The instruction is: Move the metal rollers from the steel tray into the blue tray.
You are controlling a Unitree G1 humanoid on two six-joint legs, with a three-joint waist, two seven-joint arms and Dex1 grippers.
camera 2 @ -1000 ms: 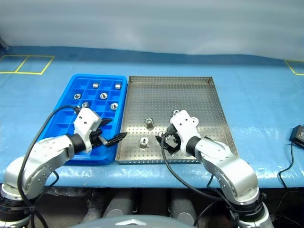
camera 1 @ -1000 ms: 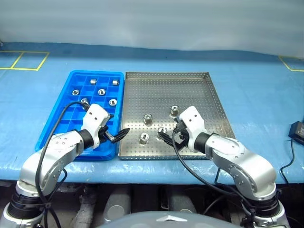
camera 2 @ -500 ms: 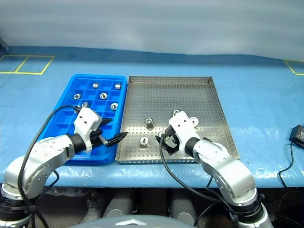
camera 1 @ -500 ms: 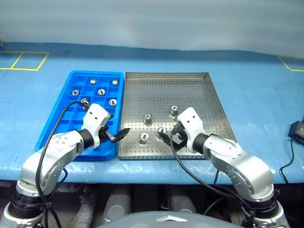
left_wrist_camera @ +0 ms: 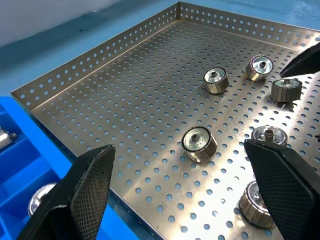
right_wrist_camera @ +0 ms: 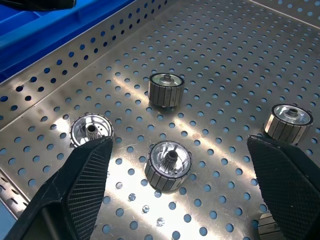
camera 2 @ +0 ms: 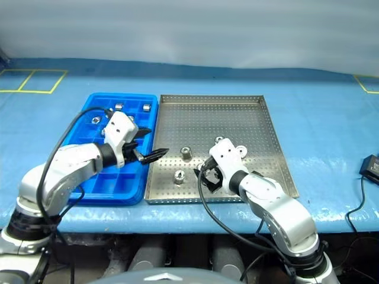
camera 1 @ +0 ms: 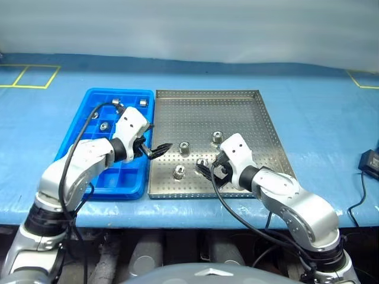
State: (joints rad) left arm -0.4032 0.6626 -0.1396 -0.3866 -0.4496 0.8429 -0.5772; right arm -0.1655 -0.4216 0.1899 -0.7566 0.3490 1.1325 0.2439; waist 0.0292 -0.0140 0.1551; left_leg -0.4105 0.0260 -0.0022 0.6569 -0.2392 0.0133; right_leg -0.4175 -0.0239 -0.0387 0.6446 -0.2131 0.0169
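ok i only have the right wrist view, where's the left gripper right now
Observer: The left gripper hangs over the steel tray's edge next to the blue tray, open and empty.
Operator: how many rollers are in the steel tray
Observer: The left wrist view shows six metal rollers on its floor.
Operator: and in the blue one
Observer: At least four show in its far part; the left arm covers other compartments.

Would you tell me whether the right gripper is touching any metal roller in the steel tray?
Apart. The right wrist view shows the right gripper open, with perforated steel tray floor visible between its fingers and the nearest roller.
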